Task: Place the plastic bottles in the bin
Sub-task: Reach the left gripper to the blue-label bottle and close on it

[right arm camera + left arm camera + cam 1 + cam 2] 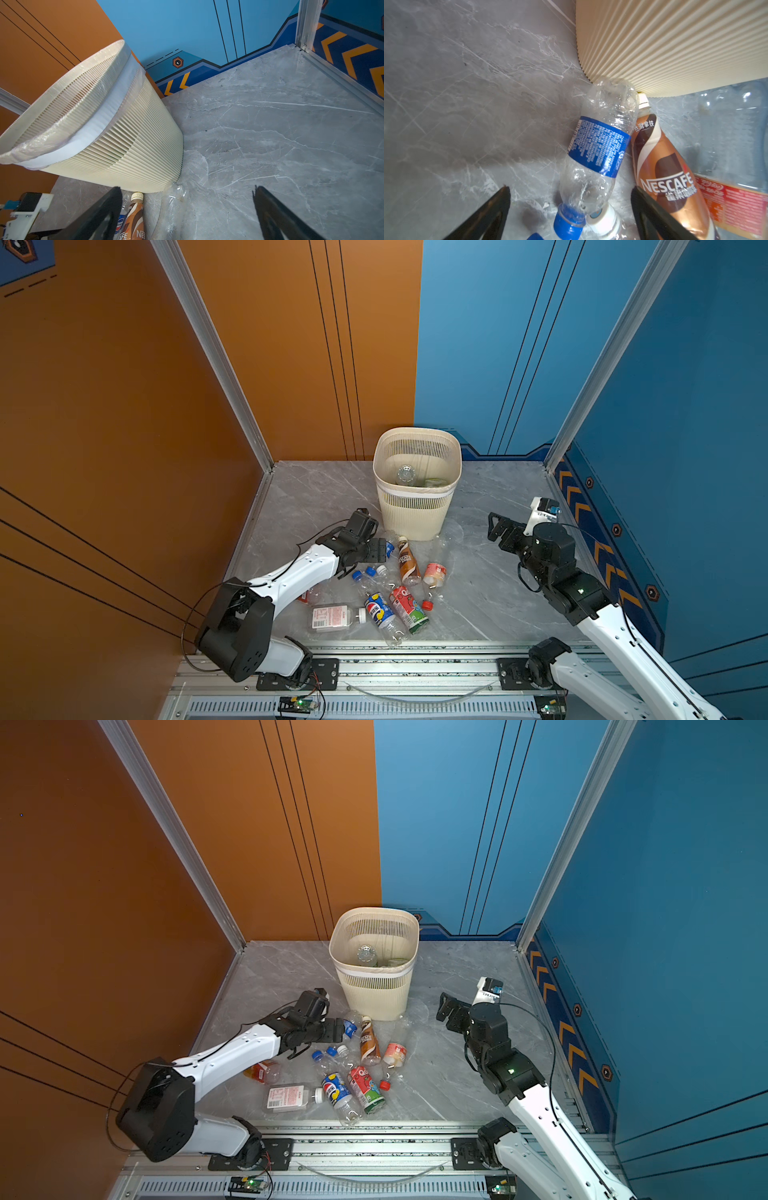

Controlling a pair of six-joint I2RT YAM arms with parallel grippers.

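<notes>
Front edge: an aluminium rail (pixel 415 668) carries both arm bases.
Nearest bottles: on the grey marble-look tabletop (pixel 498 605) lie a clear flat bottle with a red-and-white label (pixel 332 617), a clear bottle with a blue Pepsi label (pixel 380 612) and a clear bottle with a red-and-green label (pixel 409 608). The last two are pretty much side by side.
Bit further in: a brown Nescafé bottle with a cream cap (pixel 407 562) is on its side, cap pointing at the bin. A long clear bottle with a red-and-cream label (pixel 435 573) sits just to its right.
Left gripper (pixel 380 549): low over the table, jaws apart around the neck end of a crumpled clear bottle with a blue label and blue cap (pixel 600 145). The wrist view shows bare table between one finger and the bottle, so nothing is clamped.
Right gripper (pixel 494 526): jaws wide apart with nothing between them, off to the right of the bin and well away from the pile.
Bin: the cream-beige slotted plastic wastebasket with a clear liner (pixel 415 514) stands upright mid-table toward the back. The crumpled bottle's base is right up against its foot.
Inside the bin: a clear bottle seen end-on (pixel 405 475).
Back: an orange wall panel (pixel 291 364) and a blue wall panel (pixel 498 364).
</notes>
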